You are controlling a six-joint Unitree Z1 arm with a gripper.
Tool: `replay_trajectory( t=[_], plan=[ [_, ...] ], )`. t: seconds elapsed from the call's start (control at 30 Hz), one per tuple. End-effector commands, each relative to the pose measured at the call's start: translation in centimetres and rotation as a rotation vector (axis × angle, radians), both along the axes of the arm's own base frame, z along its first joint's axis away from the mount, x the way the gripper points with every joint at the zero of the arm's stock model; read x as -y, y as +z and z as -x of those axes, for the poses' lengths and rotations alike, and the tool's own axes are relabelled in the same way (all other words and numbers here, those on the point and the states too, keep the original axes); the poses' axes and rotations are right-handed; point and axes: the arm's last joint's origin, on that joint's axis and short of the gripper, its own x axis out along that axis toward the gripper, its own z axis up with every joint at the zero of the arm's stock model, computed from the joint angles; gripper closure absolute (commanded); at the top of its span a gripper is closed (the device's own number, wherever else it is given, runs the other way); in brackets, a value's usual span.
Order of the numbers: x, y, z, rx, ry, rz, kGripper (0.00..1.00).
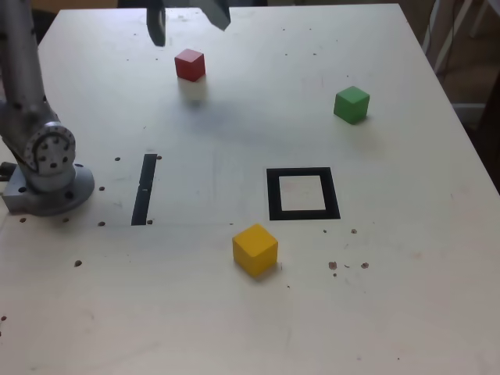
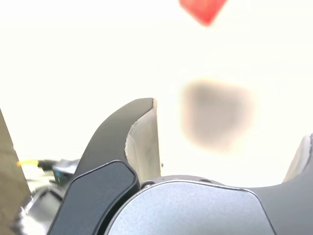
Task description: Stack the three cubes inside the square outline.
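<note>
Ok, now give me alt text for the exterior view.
The hand hangs open above the table near the red cube. Nearer the camera, the square outline lies bare, with the green cube beyond it to the view's right and the yellow cube in front of it, to the left.

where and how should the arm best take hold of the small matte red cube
Best gripped by two opposite upright side faces of the small matte red cube, probably from straight above: it sits flat on the pale table with no other cube beside it, and the end effector hangs open near it. Its corner points toward the exterior view's bottom, so the jaws may need turning to meet the faces squarely.
</note>
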Motion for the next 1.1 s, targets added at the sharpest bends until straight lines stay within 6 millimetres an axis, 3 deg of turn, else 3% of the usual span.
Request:
replay_trajectory(
  t=[0.0, 0.53, 0.8, 1.07],
  plan=[
    [-1.3, -0.5, -0.1, -0.023, -0.017, 0.015, 0.01],
    [-7.1, -3.8, -0.5, -0.181, -0.061, -0.043, 0.01],
    [-9.0, -6.8, -0.5, -0.214, -0.146, 0.031, 0.01],
    [-9.6, -9.1, -0.9, -0.169, -0.179, 0.087, 0.14]
  ],
)
